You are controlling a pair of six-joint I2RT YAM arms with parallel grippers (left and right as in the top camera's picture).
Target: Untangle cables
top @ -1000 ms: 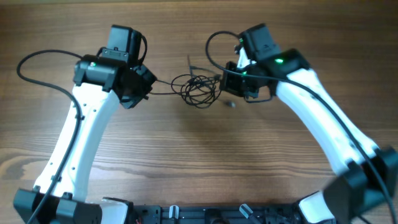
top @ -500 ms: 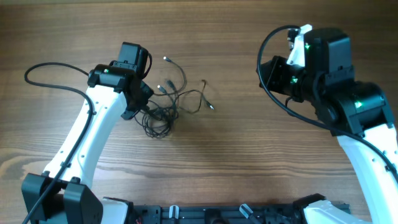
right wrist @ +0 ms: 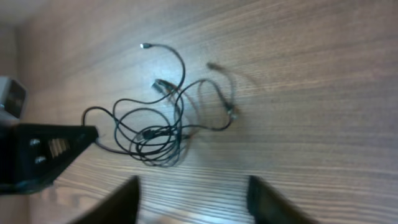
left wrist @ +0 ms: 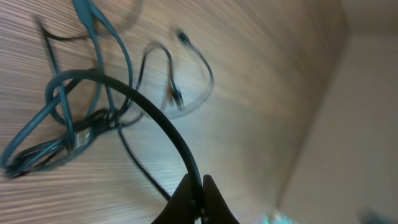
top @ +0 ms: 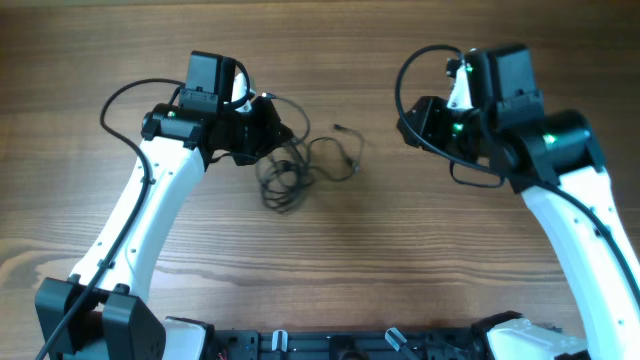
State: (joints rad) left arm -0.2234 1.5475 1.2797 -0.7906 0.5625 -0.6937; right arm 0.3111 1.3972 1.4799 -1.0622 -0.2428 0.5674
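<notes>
- Left gripper [left wrist: 200, 198] clamps one strand of the cables [top: 296, 172].
- Right gripper [right wrist: 193, 198] released, empty, well apart from them.
- Step: pulling apart; right needs a loose end next.

Thin black cables [top: 283, 182] lie in a messy bunch on the table [top: 330, 270]. The left fingers [top: 267, 124] touch the bunch. The right arm [top: 560, 150] is well apart from it.

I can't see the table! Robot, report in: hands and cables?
Left gripper shut on a strand of the cables. Right gripper open, empty, away from them. Loose tangle on the table. No obstacle seen.
</notes>
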